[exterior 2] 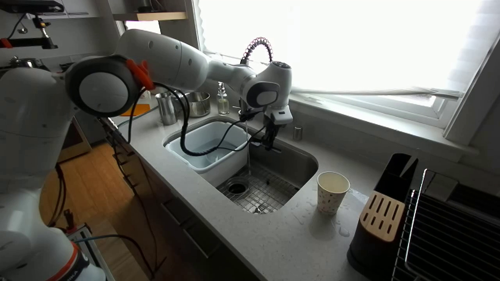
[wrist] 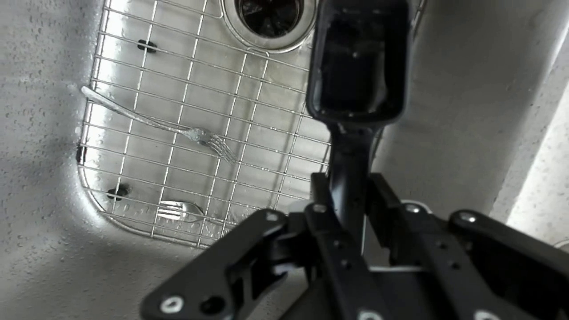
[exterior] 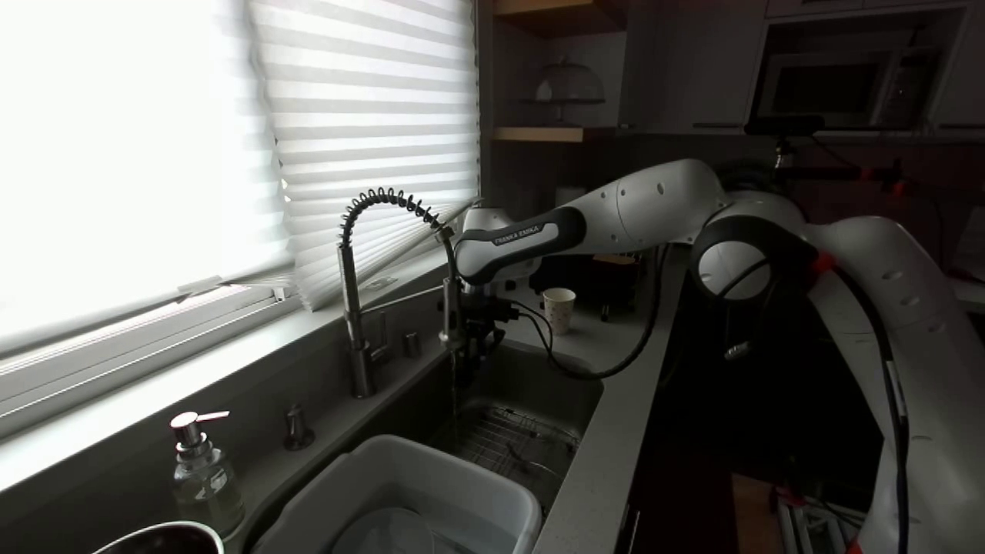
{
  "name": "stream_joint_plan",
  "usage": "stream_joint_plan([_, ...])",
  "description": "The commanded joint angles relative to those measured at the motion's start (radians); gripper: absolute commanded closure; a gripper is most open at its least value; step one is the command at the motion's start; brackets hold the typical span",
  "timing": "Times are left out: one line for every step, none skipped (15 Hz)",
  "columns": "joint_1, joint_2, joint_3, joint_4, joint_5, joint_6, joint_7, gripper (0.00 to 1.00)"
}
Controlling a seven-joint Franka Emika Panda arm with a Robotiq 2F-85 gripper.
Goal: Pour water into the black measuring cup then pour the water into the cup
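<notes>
Pincer [wrist: 349, 191]: clamped on the handle [wrist: 350, 155] of the small black measuring cup with a squarish bowl [wrist: 358, 75], a fingertip [wrist: 319, 189] at each flank; gripping there leaves the bowl projecting free, presumably so it can be filled without wetting the pincer.
Measuring cup: held over the sink, mouth facing the wrist camera, likely near level as filling asks. Glints inside; water level cannot be told.
Tap: tall steel, black spring coil [exterior: 350, 300], running. Thin clear stream [exterior 2: 249, 152] drops just beside the pincer to the sink floor; whether any enters the bowl, cannot tell.
Sink: brushed steel basin [exterior 2: 289, 156], wire grid and dark round drain [wrist: 270, 18] below; probably chosen to catch spill.
Tub: pale rectangular plastic tub [exterior 2: 226, 168] in the same sink, narrowing the working room.
Paper cup: small cream, speckled [exterior 2: 330, 201], upright on the pale grey tabletop [exterior 2: 269, 242] beyond the sink, apart from the pincer; likely parked within reach, mouth up for the second pour.
Stage: filling, as I judge it; second pour not yet done.
Risk: slim handle may twist under water's weight; carry level.
</notes>
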Motion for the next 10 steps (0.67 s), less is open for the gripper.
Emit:
stream_joint_plan([-0.009, 0.025, 0.004, 0.042, 0.017, -0.056, 0.001, 0.94])
stream_joint_plan([-0.013, 0.026, 0.006, 0.045, 0.024, -0.068, -0.002, 0.94])
stream_joint_plan([-0.016, 0.027, 0.007, 0.048, 0.030, -0.074, -0.003, 0.94])
stream_joint_plan([-0.019, 0.028, 0.009, 0.052, 0.037, -0.085, -0.005, 0.94])
stream_joint_plan([-0.018, 0.030, 0.008, 0.056, 0.037, -0.090, -0.002, 0.94])
stream_joint_plan([-0.018, 0.034, 0.005, 0.063, 0.037, -0.097, 0.004, 0.94])
stream_joint_plan([-0.019, 0.035, 0.007, 0.066, 0.039, -0.098, 0.000, 0.94])
stream_joint_plan([-0.022, 0.036, 0.010, 0.068, 0.047, -0.101, -0.004, 0.94])
stream_joint_plan([-0.023, 0.037, 0.011, 0.070, 0.051, -0.103, -0.004, 0.94])
stream_joint_plan([-0.026, 0.039, 0.014, 0.074, 0.060, -0.110, -0.008, 0.94])
